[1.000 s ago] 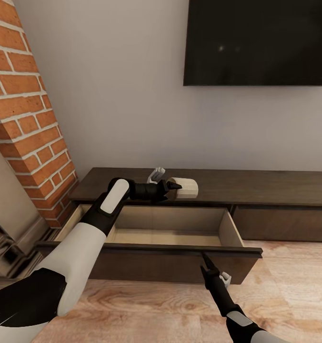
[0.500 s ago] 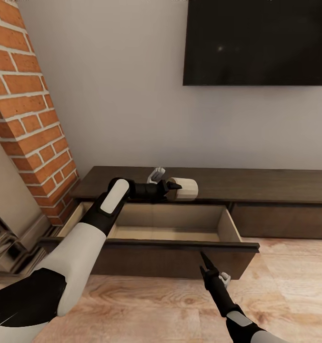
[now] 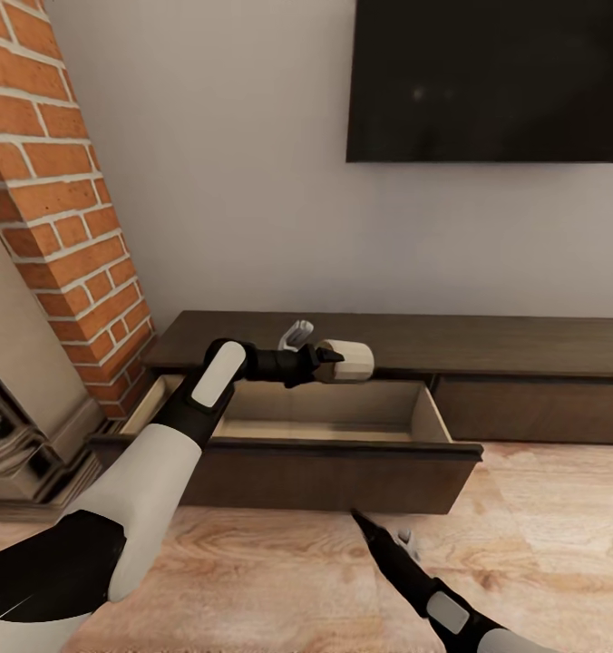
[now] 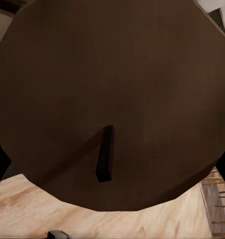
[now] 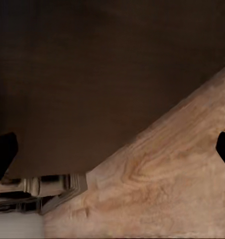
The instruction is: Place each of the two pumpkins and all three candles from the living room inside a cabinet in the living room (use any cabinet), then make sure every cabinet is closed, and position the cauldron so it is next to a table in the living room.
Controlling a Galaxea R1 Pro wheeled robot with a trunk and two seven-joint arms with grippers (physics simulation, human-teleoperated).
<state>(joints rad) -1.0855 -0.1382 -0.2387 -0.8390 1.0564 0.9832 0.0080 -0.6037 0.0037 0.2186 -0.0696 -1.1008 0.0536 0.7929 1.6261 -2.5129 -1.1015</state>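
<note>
My left gripper (image 3: 332,359) is shut on a cream candle (image 3: 354,361), held on its side above the back edge of the open drawer (image 3: 325,410) of the dark-brown cabinet (image 3: 488,341). The candle's round end (image 4: 112,89) and dark wick (image 4: 105,159) face the left wrist camera at close range. The drawer's beige inside shows nothing in it. Lower down, my right gripper (image 3: 384,537) hangs open over the wooden floor, just in front of the drawer front (image 3: 288,476); both its fingertips (image 5: 2,152) stand far apart in the right wrist view.
A brick chimney (image 3: 62,227) and a fireplace surround (image 3: 25,444) stand at the left. A black TV (image 3: 488,82) hangs on the wall above the cabinet. A closed drawer front (image 3: 533,410) lies to the right. Wooden floor (image 3: 542,544) stretches in front.
The whole view has shifted, so the camera moved. My right gripper has dropped away from the drawer front toward the floor. The left gripper keeps the candle above the drawer.
</note>
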